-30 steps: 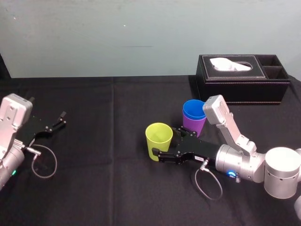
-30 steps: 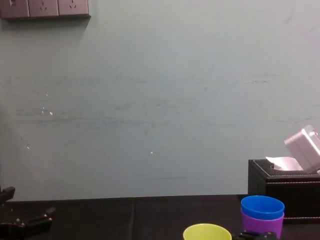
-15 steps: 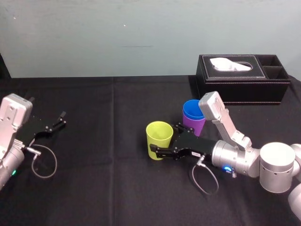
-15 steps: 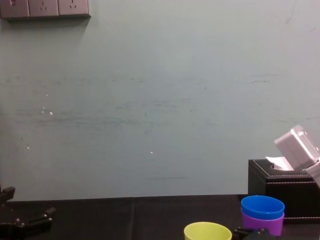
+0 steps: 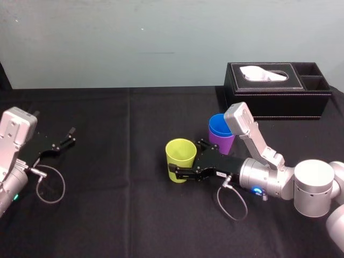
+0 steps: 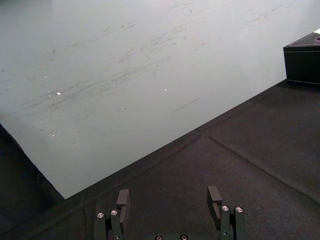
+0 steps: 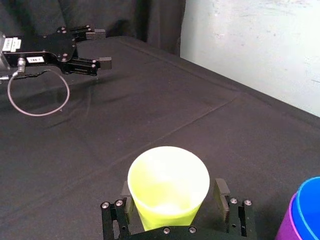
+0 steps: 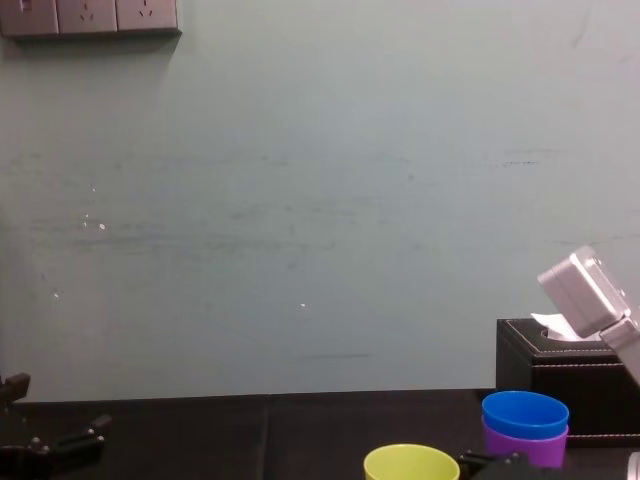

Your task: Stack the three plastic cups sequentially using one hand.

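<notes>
- Where the black counter (image 5: 134, 215) runs through its middle, the yellow-green cup (image 5: 181, 160) stands upright, with the right gripper (image 5: 185, 158) reaching in from the right and one finger on each side of it.
- Right wrist view: cup sits between the fingers (image 7: 220, 190), which are set wide. A thin gap shows on one side. The other side is too close to tell whether it touches. The cup's base is hidden behind the gripper body.
- Blue cup (image 5: 219, 124) is nested inside the purple cup (image 5: 222, 143), both upright, just behind the right gripper.
- The arm's grey housing (image 5: 239, 119) covers part of the blue rim on its right.
- Chest view: the yellow-green cup is cut off just below its rim by the frame edge, and the purple cup shows as a band under the blue.
- Tissue box (image 5: 277, 99) sits at the back right of the counter, apart from the cups.
- Left gripper (image 5: 70, 135) is parked at the counter's left edge, well apart from the cups, fingers spread wide with nothing between them.
</notes>
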Robot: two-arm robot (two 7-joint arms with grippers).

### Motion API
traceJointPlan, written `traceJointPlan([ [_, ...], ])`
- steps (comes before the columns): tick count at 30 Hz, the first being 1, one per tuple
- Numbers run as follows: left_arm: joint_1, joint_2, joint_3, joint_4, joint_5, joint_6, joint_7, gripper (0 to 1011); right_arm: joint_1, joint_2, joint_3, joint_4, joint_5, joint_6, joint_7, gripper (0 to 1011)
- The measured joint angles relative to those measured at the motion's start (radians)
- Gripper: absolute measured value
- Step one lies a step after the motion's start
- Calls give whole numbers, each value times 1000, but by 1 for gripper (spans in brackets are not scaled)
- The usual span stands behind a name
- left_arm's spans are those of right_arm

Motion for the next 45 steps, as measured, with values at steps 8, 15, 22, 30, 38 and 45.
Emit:
traceJointPlan([
  [8,0,0,0,0,0,0,0,1010,1,0,-1,2,3,2,5,1003],
  [15,0,0,0,0,0,0,0,1010,1,0,-1,1,3,2,4,928],
  [22,0,0,0,0,0,0,0,1010,0,1,0,0,3,2,4,771],
  [30,0,0,0,0,0,0,0,1010,-1,1,1,-1,3,2,3,739],
  [38,0,0,0,0,0,0,0,1010,-1,1,1,-1,3,2,2,739],
  [45,0,0,0,0,0,0,0,1010,-3,3,0,-7,0,2,-2,739],
])
